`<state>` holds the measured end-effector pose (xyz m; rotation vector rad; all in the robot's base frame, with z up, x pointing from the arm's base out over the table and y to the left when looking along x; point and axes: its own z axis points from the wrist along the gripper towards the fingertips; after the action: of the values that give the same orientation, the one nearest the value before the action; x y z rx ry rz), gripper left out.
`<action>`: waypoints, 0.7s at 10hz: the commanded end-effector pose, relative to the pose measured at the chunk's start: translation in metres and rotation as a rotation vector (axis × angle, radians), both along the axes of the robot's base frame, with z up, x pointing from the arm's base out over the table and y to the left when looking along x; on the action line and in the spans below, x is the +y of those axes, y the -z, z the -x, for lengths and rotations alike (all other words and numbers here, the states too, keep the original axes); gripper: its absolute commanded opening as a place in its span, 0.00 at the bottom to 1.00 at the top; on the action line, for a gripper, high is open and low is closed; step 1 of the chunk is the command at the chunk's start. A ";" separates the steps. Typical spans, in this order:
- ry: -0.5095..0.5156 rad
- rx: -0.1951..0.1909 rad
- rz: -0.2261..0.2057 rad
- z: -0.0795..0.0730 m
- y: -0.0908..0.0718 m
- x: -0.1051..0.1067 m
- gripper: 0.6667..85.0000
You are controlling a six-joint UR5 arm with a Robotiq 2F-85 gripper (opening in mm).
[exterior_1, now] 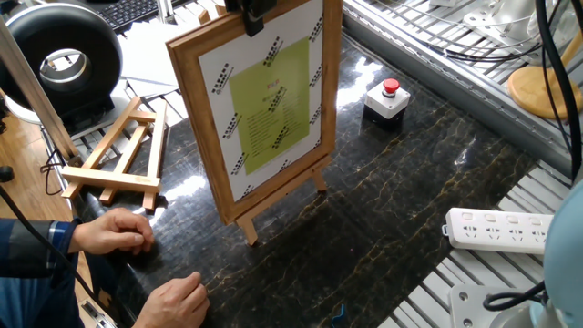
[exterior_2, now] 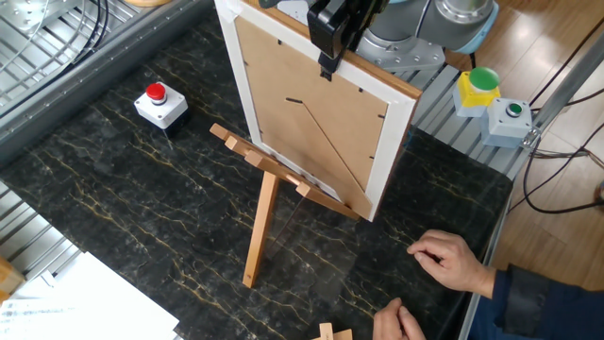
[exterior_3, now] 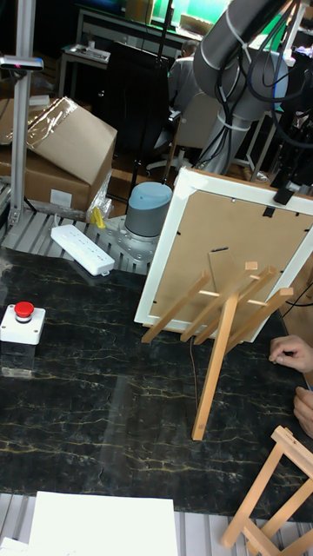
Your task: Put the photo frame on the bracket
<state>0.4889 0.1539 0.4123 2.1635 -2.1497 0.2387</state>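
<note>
One gripper (exterior_2: 326, 33) is loosening over the frame's (exterior_1: 264, 100) top edge — we see its fingers around it. The frame stands upright on the bracket (exterior_2: 261, 212) ledge — its back clear of the slats.

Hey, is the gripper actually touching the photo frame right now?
Touching. In the other fixed view the gripper is loosening over the top edge of the photo frame, black fingers overlapping its backing.

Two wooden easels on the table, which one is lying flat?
The smaller A-shaped easel, beside the person's hands. The larger bracket stands upright on its prop leg with the photo frame on it.
</note>
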 end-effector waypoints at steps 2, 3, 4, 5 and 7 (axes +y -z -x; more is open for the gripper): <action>-0.014 0.000 -0.016 -0.004 -0.003 -0.002 0.43; -0.017 -0.005 -0.012 -0.007 -0.004 -0.006 0.43; -0.014 -0.009 -0.019 -0.009 -0.005 -0.008 0.42; -0.007 -0.010 -0.027 -0.011 -0.006 -0.009 0.42; 0.029 -0.019 -0.042 -0.014 -0.005 -0.007 0.42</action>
<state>0.4993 0.1450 0.4165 2.1685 -2.1724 0.2344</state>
